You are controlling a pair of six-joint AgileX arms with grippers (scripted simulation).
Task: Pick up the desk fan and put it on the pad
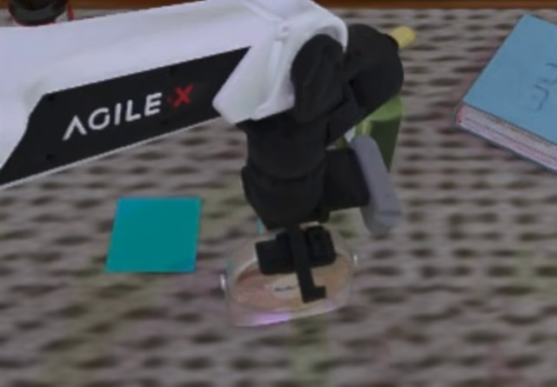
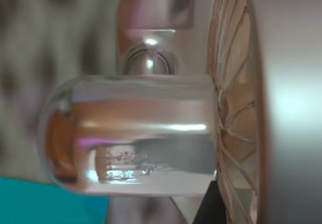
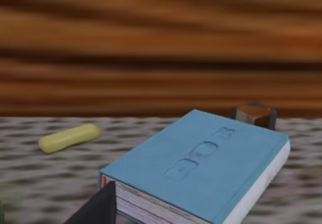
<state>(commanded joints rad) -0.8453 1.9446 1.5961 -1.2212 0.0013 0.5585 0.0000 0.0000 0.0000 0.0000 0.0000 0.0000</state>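
While desk fan [image 1: 287, 291] lies face-up (long axis left-right), left gripper [image 1: 300, 261] above it; finger state unclear.

Glossy translucent desk fan [image 1: 287, 293]; matt teal pad [image 1: 154, 234].

Desk fan [image 1: 261, 296]: translucent silvery-pink cage, tan inside, pale oval centre label; close up in the left wrist view [image 2: 131, 133] it goes glassy silver with orange-tan and pink reflections. Pad [image 1: 154, 234]: plain flat teal. Book [image 1: 520, 83]: light-blue cover, white page edge with reddish stripe (embossed marks on the cover [image 3: 201, 153], same blue). Pump bottle [image 1: 383, 126]: green. Left arm [image 1: 130, 65]: white shell, black panel with white lettering and red X; left gripper [image 1: 300, 270] black, grey side piece. Table [image 1: 452, 283]: mottled grey-brown woven pattern. Yellow oblong object [image 3: 69, 137]. Small brown block in dark holder [image 3: 254, 114]. Backdrop: brown wood-grain bands.
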